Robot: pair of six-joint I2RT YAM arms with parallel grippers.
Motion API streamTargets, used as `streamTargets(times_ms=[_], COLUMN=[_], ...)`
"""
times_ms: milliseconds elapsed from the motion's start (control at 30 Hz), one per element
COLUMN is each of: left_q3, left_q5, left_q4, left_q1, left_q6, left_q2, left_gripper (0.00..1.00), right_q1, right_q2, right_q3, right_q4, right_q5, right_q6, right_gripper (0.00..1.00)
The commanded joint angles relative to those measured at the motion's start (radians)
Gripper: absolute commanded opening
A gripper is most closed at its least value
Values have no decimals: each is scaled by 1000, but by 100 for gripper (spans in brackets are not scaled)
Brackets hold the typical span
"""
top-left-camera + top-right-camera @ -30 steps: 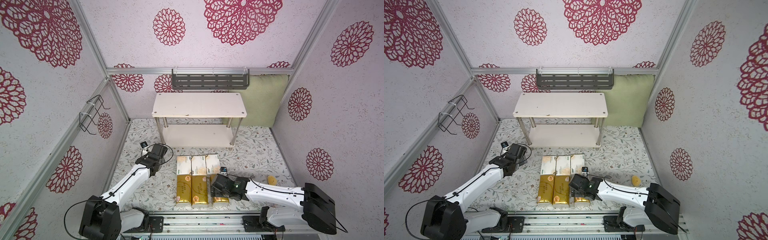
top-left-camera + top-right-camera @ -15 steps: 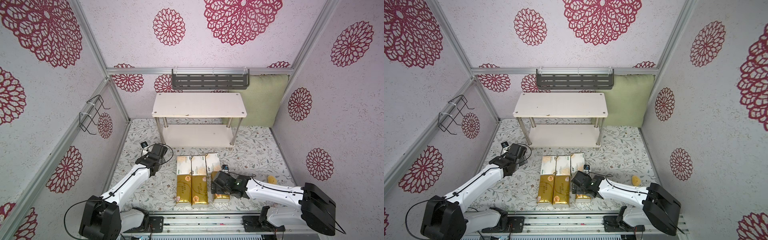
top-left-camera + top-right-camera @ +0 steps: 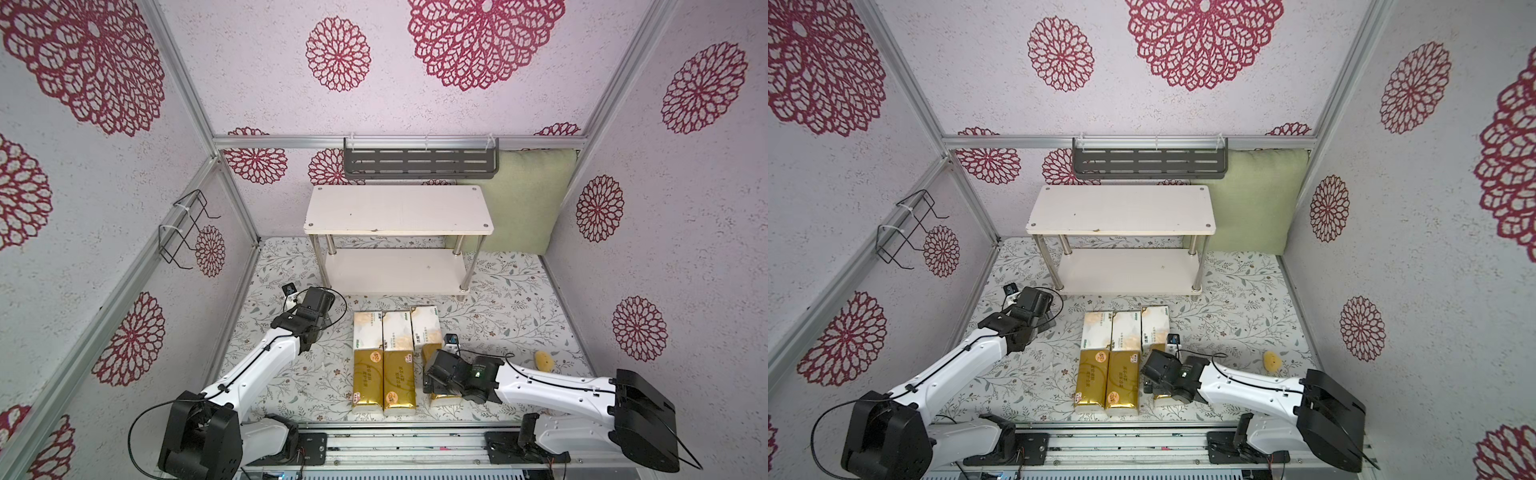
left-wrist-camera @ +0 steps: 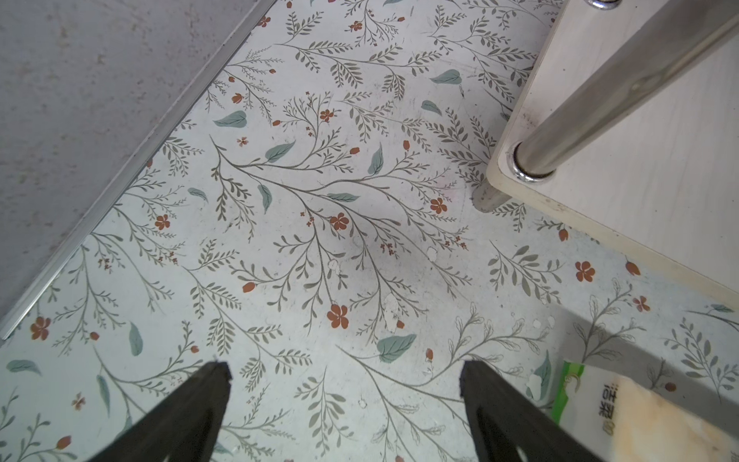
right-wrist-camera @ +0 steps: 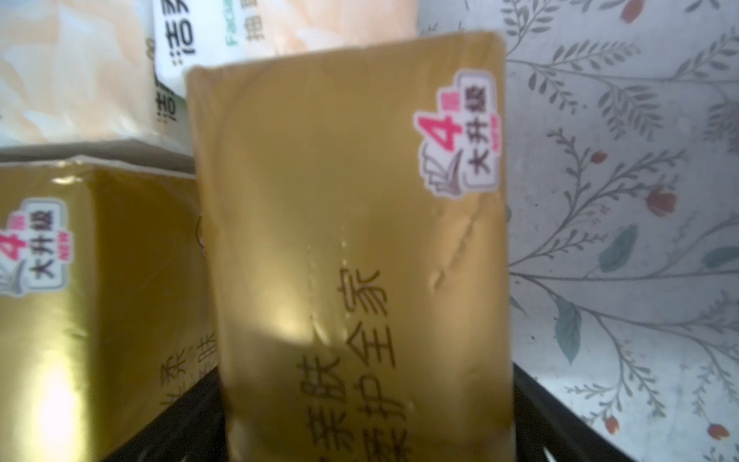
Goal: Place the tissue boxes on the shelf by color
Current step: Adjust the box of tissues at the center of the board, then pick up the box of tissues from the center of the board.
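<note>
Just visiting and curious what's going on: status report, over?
Left gripper open, empty. Right gripper open, straddling rightmost gold tissue pack. Shelf holds nothing yet. Neighbouring gold pack close alongside.

On the leaf-printed surface (image 3: 519, 316): white two-tier shelf (image 3: 395, 208) at the back, green cushion (image 3: 528, 199) beside it, three white tissue packs (image 3: 397, 330) touching three gold tissue packs (image 3: 399, 382) in front, yellow lump (image 3: 544, 360) apart.

Both top views look down from high in front, sharing the whole scene; wrist views sit close, left over floor (image 4: 320, 200), right on gold pack (image 5: 340, 200)
</note>
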Motion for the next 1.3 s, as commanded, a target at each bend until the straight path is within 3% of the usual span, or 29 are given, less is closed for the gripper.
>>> streamTargets(times_ms=[0, 633, 1267], left_q3=[12, 4, 4], left_q5=[10, 11, 8], left_q4=[29, 34, 24], left_q1=[5, 5, 4], left_q6=[11, 18, 24], left_q2=[-1, -16, -32], left_gripper=[97, 97, 97], right_q1=[34, 195, 203], right_q2=[-15, 45, 57], right_q3=[31, 35, -40], right_q4=[-65, -111, -32], right_q5=[62, 225, 244], right_q6=[73, 232, 261], right_gripper=[99, 99, 94])
